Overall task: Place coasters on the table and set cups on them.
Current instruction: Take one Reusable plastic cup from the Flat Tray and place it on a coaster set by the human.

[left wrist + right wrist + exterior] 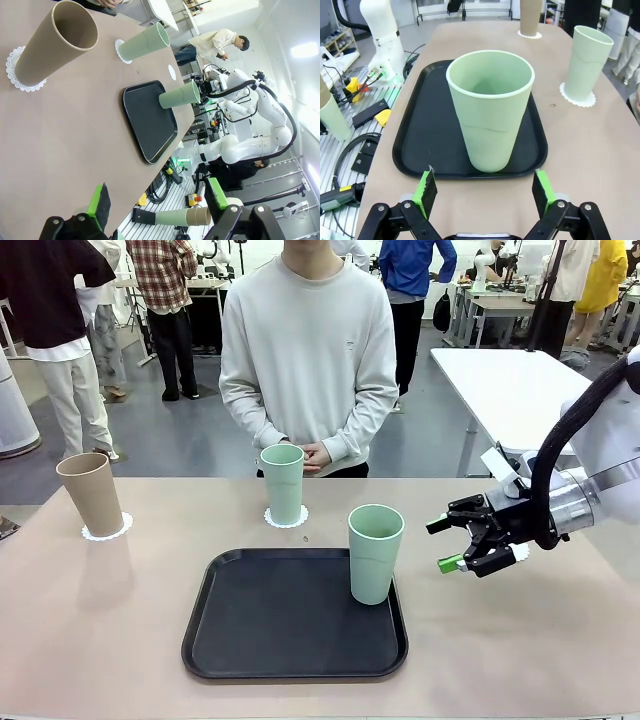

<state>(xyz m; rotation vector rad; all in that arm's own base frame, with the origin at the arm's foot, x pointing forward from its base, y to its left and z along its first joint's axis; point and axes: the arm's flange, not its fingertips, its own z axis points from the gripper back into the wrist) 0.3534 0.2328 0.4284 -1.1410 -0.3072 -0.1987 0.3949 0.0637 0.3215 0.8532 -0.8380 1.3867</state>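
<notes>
**Right end effector lined up on the last cup**

Your right end effector (462, 543) hangs wide open and empty at three o'clock of the mint cup (375, 553), which stands on the black tray's (290, 625) right edge. Close off-centre and you could tip the tall cup. The tan cup (91, 494) and the other mint cup (282, 483) already sit on coasters on the bench (540, 640). Your left end effector (155, 205) is open, holding nothing.

Tan cup (91, 494) on coaster (107, 531) far left of surface (100, 640). Mint cup (282, 483) on coaster (287, 517) mid, near person's hands (312, 453). 2nd mint cup (374, 553) in black tray (290, 615), right edge. Right gripper (447, 543) w/ fingers apart, just beside it.
</notes>
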